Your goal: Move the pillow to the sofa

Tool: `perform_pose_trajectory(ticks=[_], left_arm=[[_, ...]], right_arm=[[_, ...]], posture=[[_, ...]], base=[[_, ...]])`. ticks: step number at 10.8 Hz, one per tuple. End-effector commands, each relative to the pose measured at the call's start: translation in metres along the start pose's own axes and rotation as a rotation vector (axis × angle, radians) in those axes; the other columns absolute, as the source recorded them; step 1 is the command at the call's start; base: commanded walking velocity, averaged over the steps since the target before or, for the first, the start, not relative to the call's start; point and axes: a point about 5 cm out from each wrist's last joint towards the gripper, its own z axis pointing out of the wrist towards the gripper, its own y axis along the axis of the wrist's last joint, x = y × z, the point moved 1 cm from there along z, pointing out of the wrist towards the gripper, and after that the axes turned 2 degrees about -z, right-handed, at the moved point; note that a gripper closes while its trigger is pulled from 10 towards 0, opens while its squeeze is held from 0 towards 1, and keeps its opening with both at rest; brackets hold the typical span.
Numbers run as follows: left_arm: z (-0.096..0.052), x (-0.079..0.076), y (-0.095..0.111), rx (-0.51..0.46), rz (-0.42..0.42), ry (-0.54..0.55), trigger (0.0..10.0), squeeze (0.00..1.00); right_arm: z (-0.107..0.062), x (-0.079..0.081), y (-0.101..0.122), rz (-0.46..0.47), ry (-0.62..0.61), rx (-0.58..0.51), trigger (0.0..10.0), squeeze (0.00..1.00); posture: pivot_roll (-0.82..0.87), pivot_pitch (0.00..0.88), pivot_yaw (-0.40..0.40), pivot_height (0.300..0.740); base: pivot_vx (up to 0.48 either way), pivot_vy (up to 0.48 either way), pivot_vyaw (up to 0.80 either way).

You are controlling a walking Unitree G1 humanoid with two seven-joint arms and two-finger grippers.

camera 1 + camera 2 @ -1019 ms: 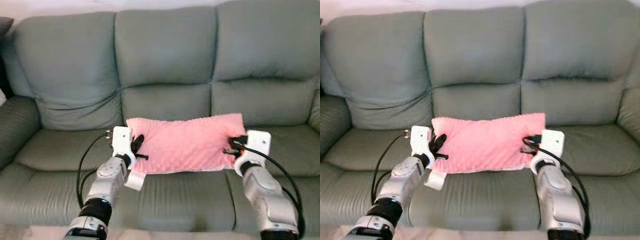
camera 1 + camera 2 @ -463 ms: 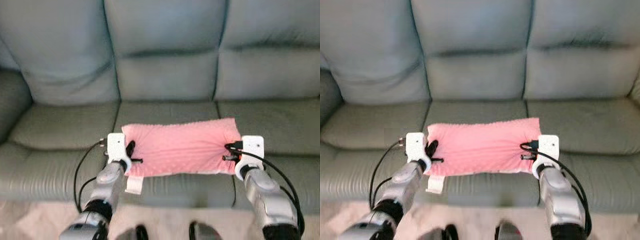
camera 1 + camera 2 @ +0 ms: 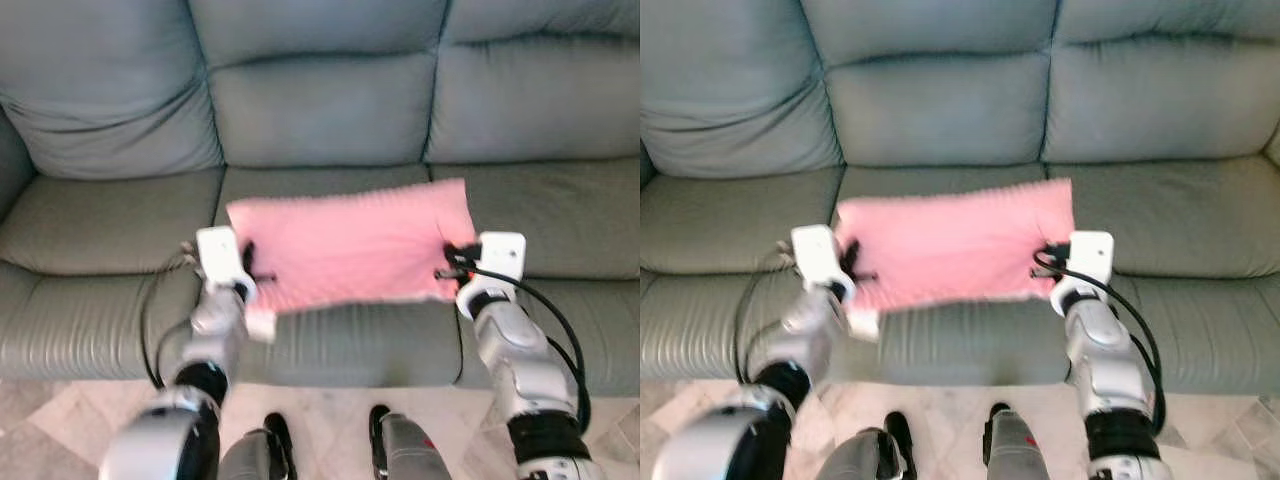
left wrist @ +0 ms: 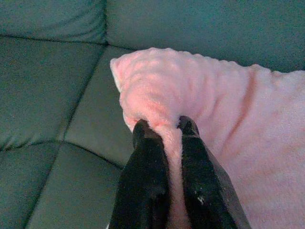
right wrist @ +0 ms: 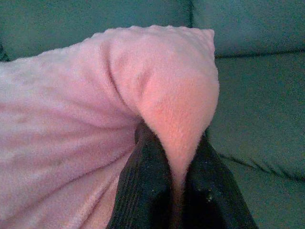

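A pink fuzzy pillow (image 3: 350,245) is held stretched flat between my two arms, over the middle seat cushion of the grey-green sofa (image 3: 320,110). My left gripper (image 3: 248,262) is shut on the pillow's left edge; in the left wrist view its black fingers (image 4: 147,157) pinch a fold of pink fabric (image 4: 190,105). My right gripper (image 3: 452,262) is shut on the right edge, with pillow (image 5: 119,105) bulging over its fingers (image 5: 150,167) in the right wrist view. A white tag (image 3: 260,322) hangs from the pillow's left corner.
The sofa has three seat cushions and three back cushions, with an armrest at the far left (image 3: 12,170). Pale tiled floor (image 3: 60,425) runs along the sofa's front. My feet (image 3: 378,425) stand close to the sofa's base.
The camera has tilted further down and closer, so the sofa fills less of the view and the floor shows. The pillow sits lower and further over the middle seat, still gripped at both ends.
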Motion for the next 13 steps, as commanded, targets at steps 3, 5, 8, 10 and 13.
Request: perform_pose_trajectory(ticks=[3,5,8,10,13], left_arm=[[0.008,0.007,0.019,-0.040,-0.061,0.019,10.0,0.00],[0.012,-0.014,0.028,-0.074,-0.079,-0.074,10.0,0.38],[0.016,-0.017,0.038,-0.099,-0.057,-0.034,10.0,1.00],[0.018,-0.007,0.044,-0.115,-0.035,0.008,10.0,1.00],[0.015,0.006,0.041,-0.113,0.010,0.069,10.0,1.00]], right_arm=[[0.003,0.002,0.000,-0.008,0.005,-0.033,10.0,0.00],[0.003,-0.008,0.001,-0.014,-0.022,-0.049,10.0,0.70],[0.001,-0.013,-0.002,0.002,-0.027,-0.042,10.0,1.00],[-0.005,-0.009,-0.016,0.008,0.004,-0.002,10.0,1.00],[-0.018,0.003,-0.036,0.026,0.042,0.041,10.0,1.00]], posture=[[-0.33,0.406,0.067,0.740],[-0.35,0.421,0.064,0.740],[-0.36,0.429,0.056,0.740],[-0.36,0.429,0.055,0.740],[-0.35,0.434,0.057,0.740]], base=[[0.000,0.000,0.00],[0.000,0.000,0.00],[0.000,0.000,0.00],[0.000,0.000,0.00],[0.000,0.000,0.00]])
